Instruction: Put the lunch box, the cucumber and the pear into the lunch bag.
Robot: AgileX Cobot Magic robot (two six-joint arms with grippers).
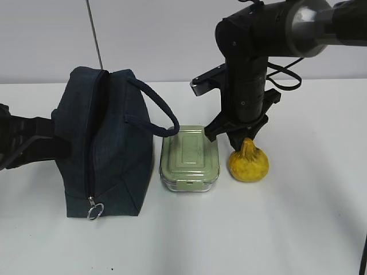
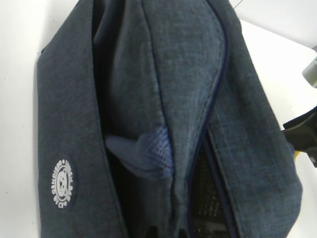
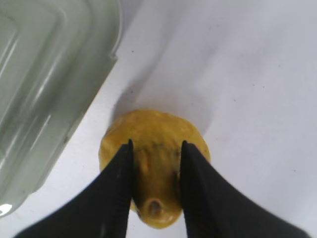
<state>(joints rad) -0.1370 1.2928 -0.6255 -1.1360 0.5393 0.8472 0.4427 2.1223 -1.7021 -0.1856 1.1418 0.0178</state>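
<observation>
The navy lunch bag (image 1: 109, 149) stands at the left, its zipper track gaping along the top and its silver ring pull (image 1: 94, 211) at the front bottom. My left arm (image 1: 26, 143) reaches in at its left side. The left wrist view shows a fold of the bag's wall (image 2: 148, 74) running down beside the dark open mouth at the bottom edge. The lunch box (image 1: 190, 157), with a sage-green lid, sits right of the bag. The yellow pear (image 1: 248, 163) rests on the table. My right gripper (image 3: 156, 144) is closed on its neck (image 3: 156, 168). The cucumber is out of view.
The white table (image 1: 298, 229) runs back to a pale wall. The bag's loop handle (image 1: 152, 112) arches toward the lunch box. The lunch box lid (image 3: 44, 74) lies close to the pear's left. A thin rod (image 1: 94, 34) stands behind the bag.
</observation>
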